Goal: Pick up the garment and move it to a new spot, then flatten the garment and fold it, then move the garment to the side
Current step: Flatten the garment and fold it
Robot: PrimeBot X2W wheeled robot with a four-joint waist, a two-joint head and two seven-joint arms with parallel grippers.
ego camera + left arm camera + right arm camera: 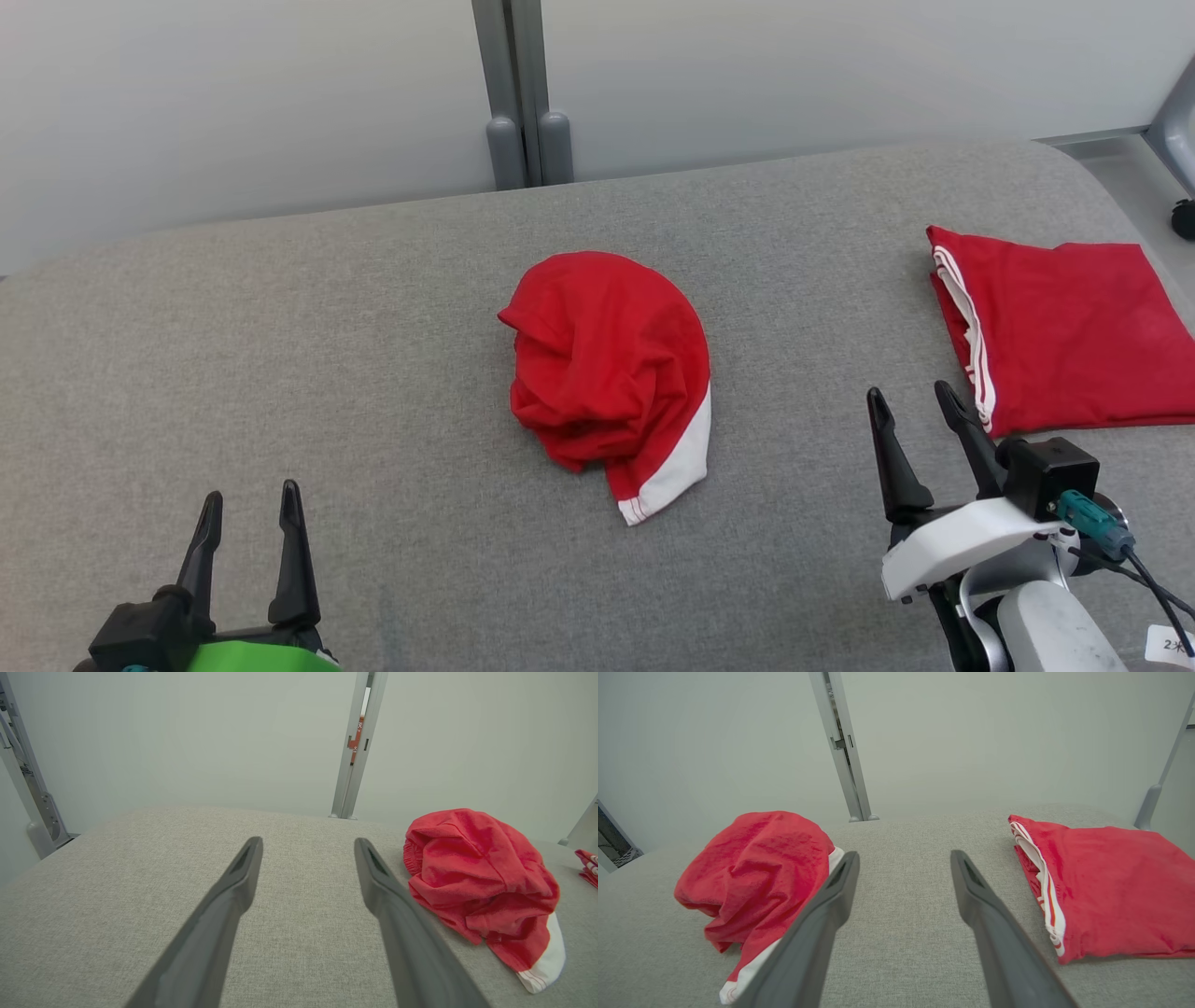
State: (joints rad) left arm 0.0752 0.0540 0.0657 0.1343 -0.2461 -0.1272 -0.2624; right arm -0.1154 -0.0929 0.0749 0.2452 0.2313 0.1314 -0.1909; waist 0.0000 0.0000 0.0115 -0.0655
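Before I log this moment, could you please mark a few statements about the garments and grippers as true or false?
1. A crumpled garment lies in the middle of the grey surface. True.
2. A folded garment lies at the robot's right. True.
3. The two garments touch. False: bare surface lies between them.
4. The left gripper and the right gripper are both open and empty. True.
5. The crumpled garment is plain red. False: it has a white band along its near edge.
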